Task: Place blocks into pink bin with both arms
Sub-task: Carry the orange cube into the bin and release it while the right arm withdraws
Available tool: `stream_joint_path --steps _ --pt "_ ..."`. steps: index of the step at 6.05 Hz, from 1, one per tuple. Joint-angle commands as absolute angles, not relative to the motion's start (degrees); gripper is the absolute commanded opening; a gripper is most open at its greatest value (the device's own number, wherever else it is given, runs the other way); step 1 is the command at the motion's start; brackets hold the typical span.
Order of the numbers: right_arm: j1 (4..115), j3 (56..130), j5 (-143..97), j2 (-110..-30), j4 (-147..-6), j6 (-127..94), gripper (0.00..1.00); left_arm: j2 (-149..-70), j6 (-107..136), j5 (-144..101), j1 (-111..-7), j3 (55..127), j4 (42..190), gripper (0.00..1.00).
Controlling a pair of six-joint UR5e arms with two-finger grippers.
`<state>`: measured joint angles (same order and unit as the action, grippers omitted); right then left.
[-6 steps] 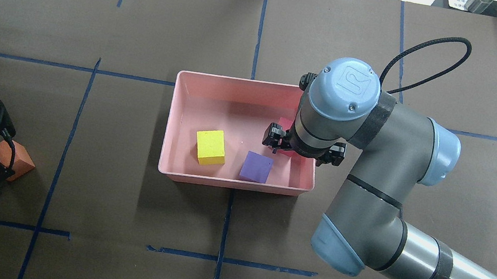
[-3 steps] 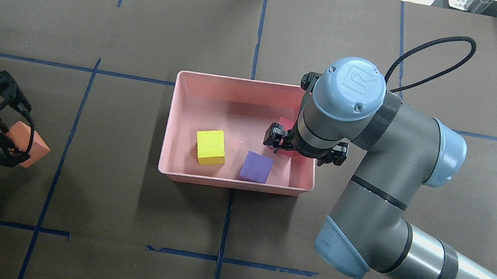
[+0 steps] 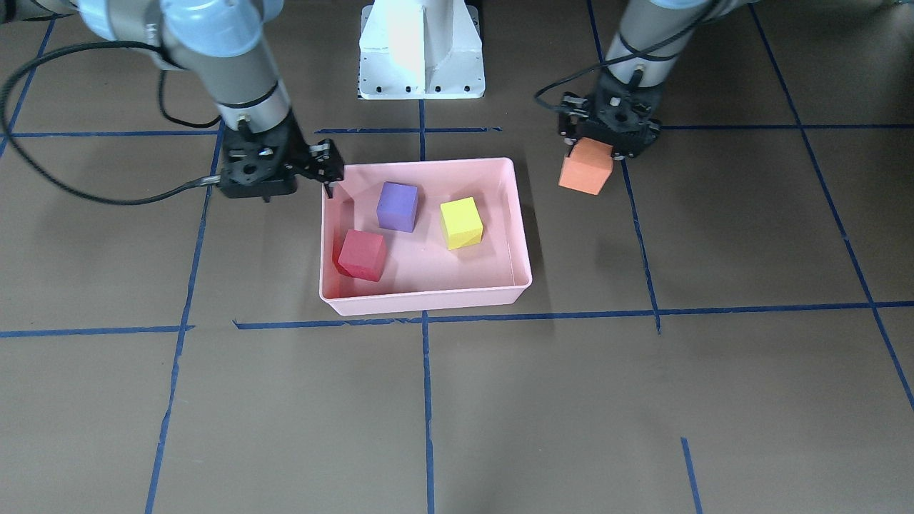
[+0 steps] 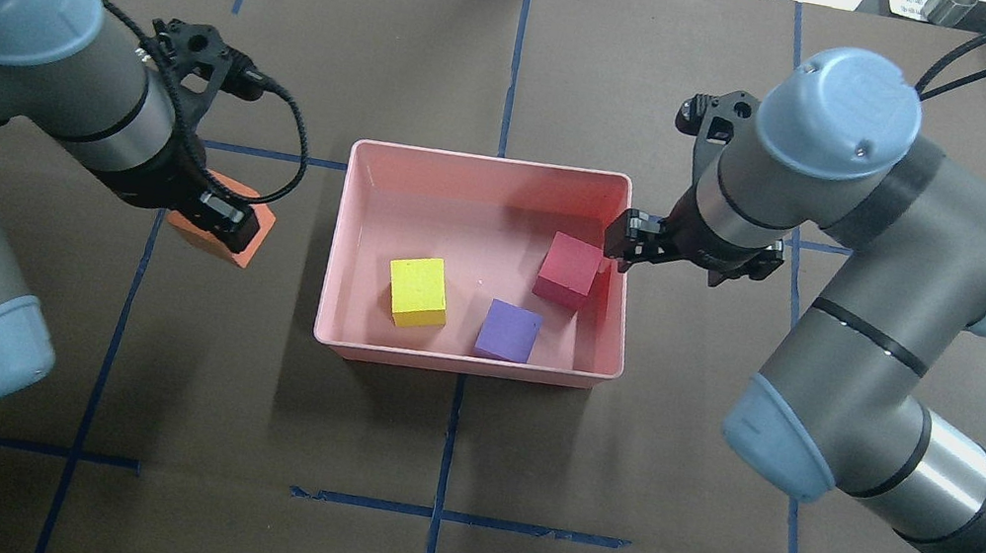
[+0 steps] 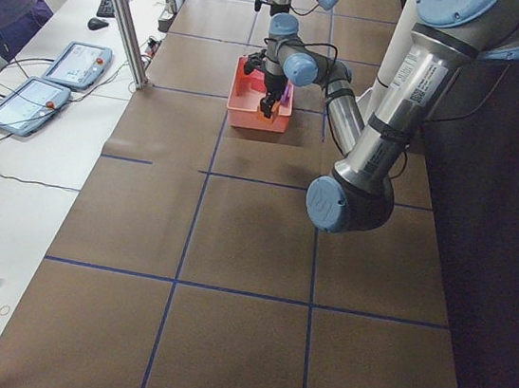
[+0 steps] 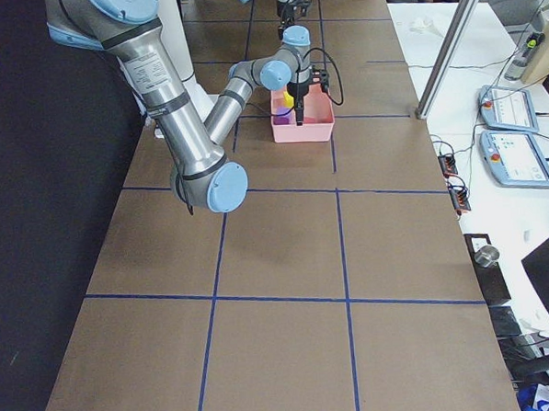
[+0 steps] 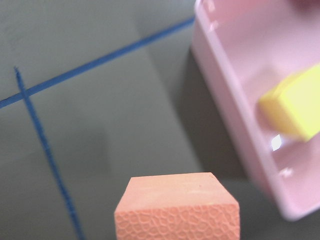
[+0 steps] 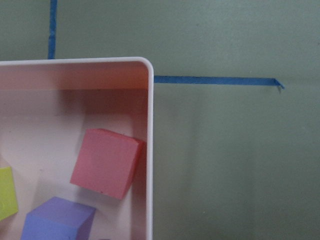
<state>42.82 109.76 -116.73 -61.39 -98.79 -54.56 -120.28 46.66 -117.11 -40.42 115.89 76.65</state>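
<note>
L claw [image 3: 596, 140] clamps orange blk [image 3: 587, 168] | R claw [image 4: 690, 249] spread, empty, by pink bin [image 4: 492, 161]; red blk [image 4: 569, 271] near, inside

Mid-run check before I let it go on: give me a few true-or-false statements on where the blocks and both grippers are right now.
1. The red block, purple block and yellow block lie in the pink bin. True.
2. The right gripper grips the red block. False: it holds nothing and hangs by the bin's wall on the robot's right; the red block rests on the bin floor.
3. The left gripper holds the orange block. True.
4. The orange block is over the bin. False: it is outside the bin, on the robot's left of it.
</note>
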Motion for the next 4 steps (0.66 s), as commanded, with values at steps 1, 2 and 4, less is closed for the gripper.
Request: stream_joint_path --steps 1,2,4 --pt "51.90 109.86 -122.41 -67.47 -98.70 -38.40 1.00 -135.19 60.33 -116.98 -39.03 103.69 76.11 0.29" --pt "55.16 110.12 -123.74 -70.20 -98.70 -32.49 1.00 -142.66 61.77 -116.81 -37.72 95.53 77.24 0.70" --pt "61.14 111.00 -127.68 -75.47 -98.70 -22.81 1.00 -142.05 57.78 -116.72 -37.96 95.35 78.40 1.00"
